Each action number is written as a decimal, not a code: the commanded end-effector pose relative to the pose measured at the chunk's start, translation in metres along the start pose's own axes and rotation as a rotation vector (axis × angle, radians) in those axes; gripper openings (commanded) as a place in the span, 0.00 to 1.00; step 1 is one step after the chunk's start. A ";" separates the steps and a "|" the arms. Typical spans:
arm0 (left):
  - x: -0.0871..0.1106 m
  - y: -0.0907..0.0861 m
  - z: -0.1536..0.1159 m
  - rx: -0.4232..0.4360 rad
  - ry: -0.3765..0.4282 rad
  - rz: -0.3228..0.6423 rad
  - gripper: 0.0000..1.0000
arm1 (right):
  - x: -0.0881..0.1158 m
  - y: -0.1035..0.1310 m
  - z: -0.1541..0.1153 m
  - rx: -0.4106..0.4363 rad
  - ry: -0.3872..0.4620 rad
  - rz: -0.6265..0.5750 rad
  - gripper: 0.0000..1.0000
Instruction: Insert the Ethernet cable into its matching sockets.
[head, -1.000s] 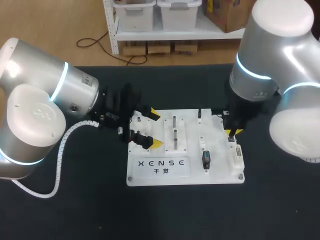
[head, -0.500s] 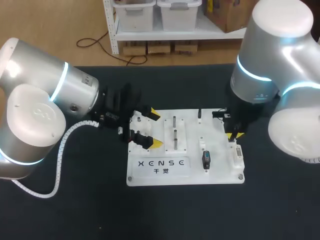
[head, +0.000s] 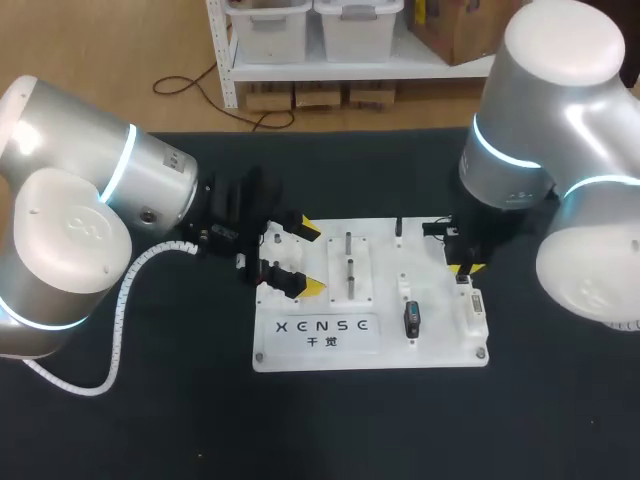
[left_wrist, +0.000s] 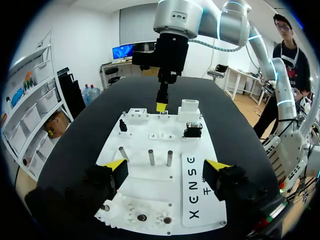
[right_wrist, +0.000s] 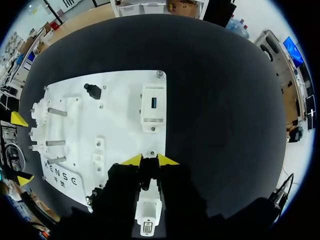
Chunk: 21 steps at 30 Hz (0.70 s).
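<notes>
A robotics lab: my left arm (head: 90, 200) and right arm (head: 545, 130) flank a white test board (head: 440, 335).

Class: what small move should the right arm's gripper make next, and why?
Probably open the right gripper to let go of the plug, which is already down in its socket at the right side of the white board. It is down at that socket, roughly in line with its slot. It still holds the plug between its fingers.
</notes>
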<state>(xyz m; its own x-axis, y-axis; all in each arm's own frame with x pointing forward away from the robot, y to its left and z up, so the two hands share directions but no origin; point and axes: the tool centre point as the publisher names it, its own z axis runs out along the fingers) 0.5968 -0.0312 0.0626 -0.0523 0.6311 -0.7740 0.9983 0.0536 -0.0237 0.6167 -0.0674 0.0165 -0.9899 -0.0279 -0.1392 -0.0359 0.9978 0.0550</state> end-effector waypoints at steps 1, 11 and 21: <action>0.000 0.001 0.000 0.001 0.004 0.000 1.00 | 0.002 0.003 0.020 0.001 -0.003 0.001 0.00; 0.000 0.001 0.000 0.001 0.004 0.000 1.00 | -0.001 0.005 0.007 -0.006 -0.012 0.032 1.00; 0.000 0.001 0.000 0.001 0.004 0.000 1.00 | -0.010 0.006 -0.045 -0.017 -0.066 0.041 1.00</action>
<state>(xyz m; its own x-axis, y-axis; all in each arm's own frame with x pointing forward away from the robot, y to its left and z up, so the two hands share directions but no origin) 0.5968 -0.0312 0.0626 -0.0522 0.6311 -0.7740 0.9983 0.0536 -0.0236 0.6297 -0.0580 0.0446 -0.9805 0.0136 -0.1960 -0.0013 0.9971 0.0755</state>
